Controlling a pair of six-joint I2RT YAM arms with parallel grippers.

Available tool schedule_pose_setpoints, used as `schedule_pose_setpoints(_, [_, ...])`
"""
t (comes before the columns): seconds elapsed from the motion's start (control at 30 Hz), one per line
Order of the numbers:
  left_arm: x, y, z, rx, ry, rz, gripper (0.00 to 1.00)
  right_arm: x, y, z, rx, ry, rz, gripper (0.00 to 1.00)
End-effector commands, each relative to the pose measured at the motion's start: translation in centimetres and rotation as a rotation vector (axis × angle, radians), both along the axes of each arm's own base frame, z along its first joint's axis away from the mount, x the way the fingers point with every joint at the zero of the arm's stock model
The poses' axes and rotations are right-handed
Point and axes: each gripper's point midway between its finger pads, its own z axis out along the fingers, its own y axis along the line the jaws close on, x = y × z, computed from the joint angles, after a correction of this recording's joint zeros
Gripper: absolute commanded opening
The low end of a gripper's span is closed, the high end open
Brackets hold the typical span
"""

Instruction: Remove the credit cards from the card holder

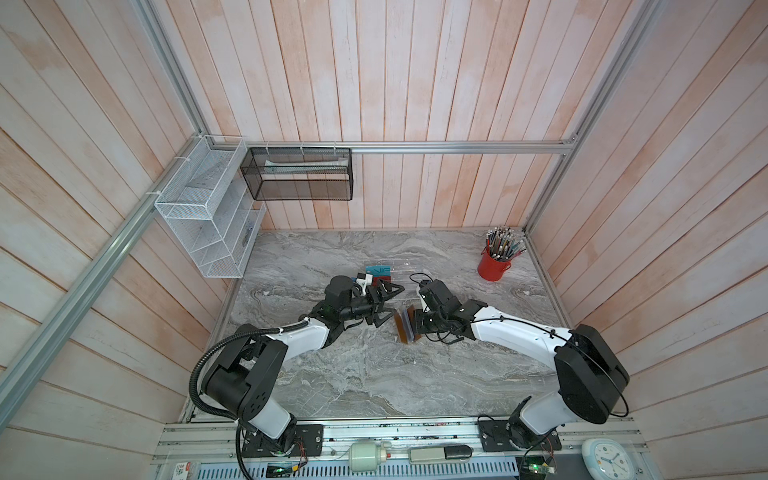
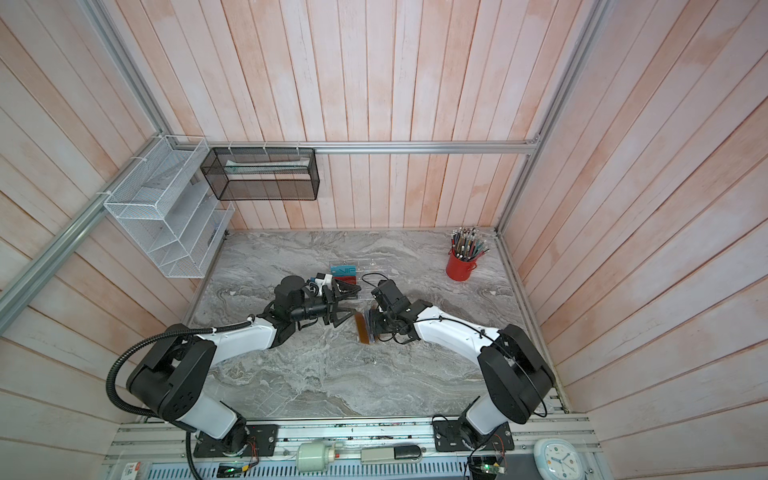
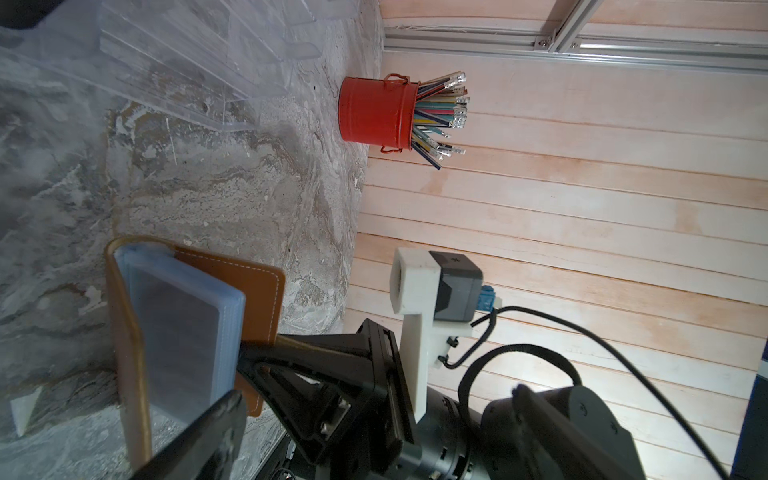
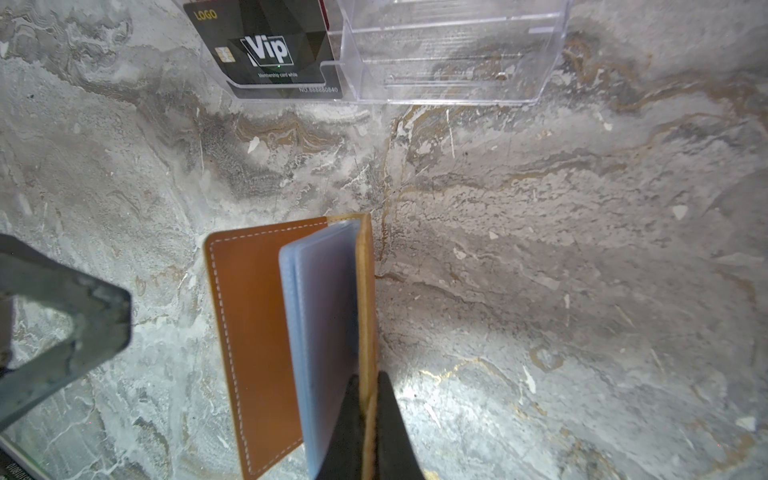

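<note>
Your card holder (image 4: 257,311) is in the middle of the marble table (image 1: 353,374), right between the two arms and just in front of the acrylic rack (image 4: 449,54). In both top views it's the small tan thing (image 1: 402,328) (image 2: 362,328) at the tip of your right arm.

Looks-wise: tan-brown leather with white stitching along the edge, and it's open like a book. One cover swings out to the side. The stack of clear sleeves (image 4: 324,311) sits between the covers. They look bluish-grey and a bit frosted, and from the left wrist view (image 3: 183,328) the front one reads darker in the middle. Can't tell if that's a card inside or just shading.

Your right gripper (image 4: 369,419) is pressed together on the other cover, pinching its edge, with one finger on the sleeve side and one on the outside. Your left gripper (image 1: 387,305) is spread wide, holding nothing, pointed at the open side of the wallet. One of its fingers (image 4: 62,324) sits beside the loose cover, not touching it.

There are cards in the rack: a black card (image 4: 270,45) with "Vip" and a chip printed on it, standing in the front slot, and a teal card (image 1: 380,271) further back.
</note>
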Motion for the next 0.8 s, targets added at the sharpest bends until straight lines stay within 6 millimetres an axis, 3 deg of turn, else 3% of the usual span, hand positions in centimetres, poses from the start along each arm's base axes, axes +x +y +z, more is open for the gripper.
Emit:
schedule_pose_setpoints(0.0, [-0.1,-1.1,0.2,-0.018,0.002,-0.032,1.0,0.5,0.6,0.8,0.019,-0.019,-0.01,0.0])
schedule_pose_setpoints(0.13, [-0.8,-1.5,-2.0,0.011,0.049,-0.044,1.0,0.5,0.8,0.8,0.035,-0.018,-0.009,0.0])
schedule_pose_setpoints(0.33, [-1.8,-0.3,-5.5,0.059,0.111,-0.025,1.0,0.3,0.9,0.3,0.052,-0.005,-0.009,0.0])
schedule_pose_setpoints(0.77, [-1.6,1.8,-8.5,0.188,0.128,0.007,1.0,-0.1,0.4,-0.6,0.129,0.036,-0.009,0.0])
